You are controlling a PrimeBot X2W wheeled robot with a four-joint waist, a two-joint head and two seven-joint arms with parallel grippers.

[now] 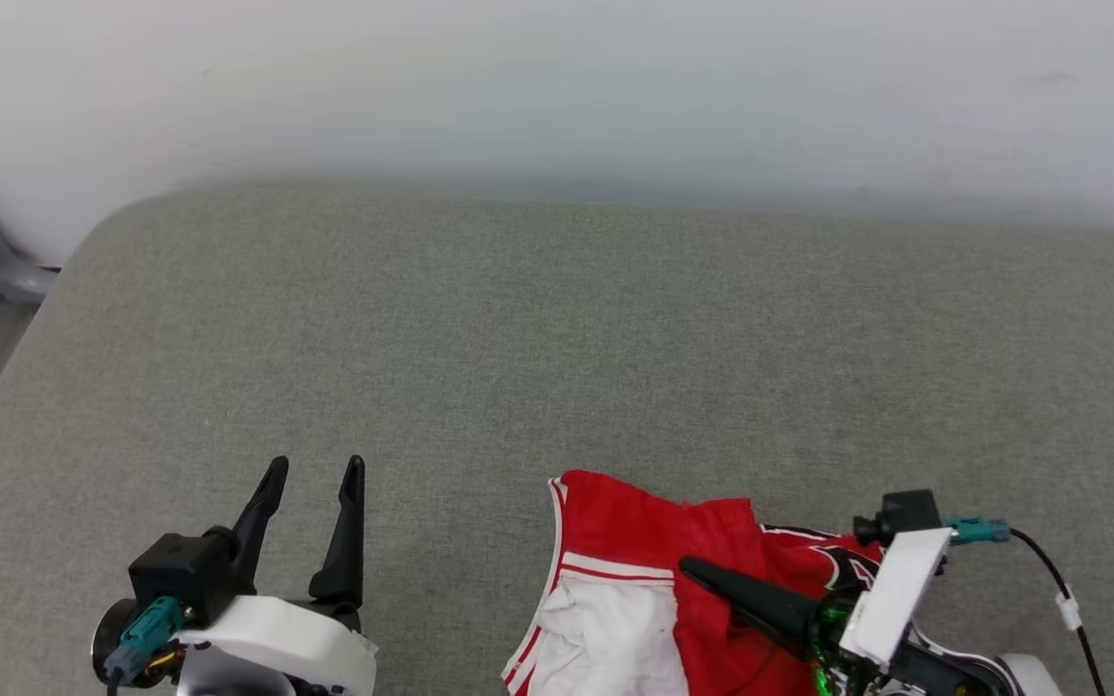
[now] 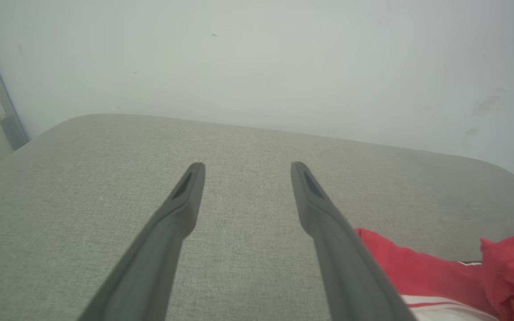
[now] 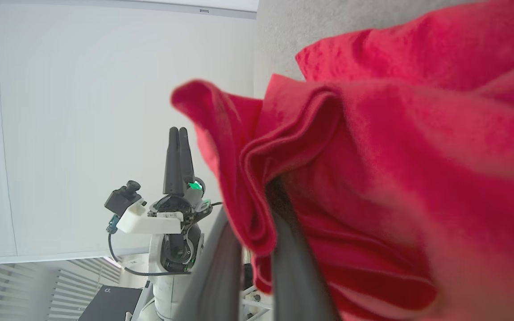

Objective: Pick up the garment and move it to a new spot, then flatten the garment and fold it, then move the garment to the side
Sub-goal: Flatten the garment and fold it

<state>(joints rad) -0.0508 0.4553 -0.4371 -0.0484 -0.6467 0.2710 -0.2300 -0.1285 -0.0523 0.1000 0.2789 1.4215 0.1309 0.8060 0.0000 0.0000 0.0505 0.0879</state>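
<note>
Although the garment (image 1: 634,541) is already gripped, it lies bunched at the near right of the grey pad (image 1: 557,338); its red body is rumpled, a white sleeve is heaped at its left, and a scrap of black lettering shows at its right. The right gripper (image 1: 697,572) has its fingers narrowed on a fold of the red cloth; in the right wrist view that fold is pinched between them and the rest billows over the fingers (image 3: 292,267). The left gripper (image 1: 317,474) hovers over bare pad to the garment's left, apart from it, fingers spread wide and holding nothing; the left wrist view shows the red edge just beside one finger (image 2: 337,249).

By my reading, the task is at the folding step: the right gripper is carrying a held part of the cloth over the rest. The rest of the fold and the final shift aside remain; most of the pad lies free for them.
</note>
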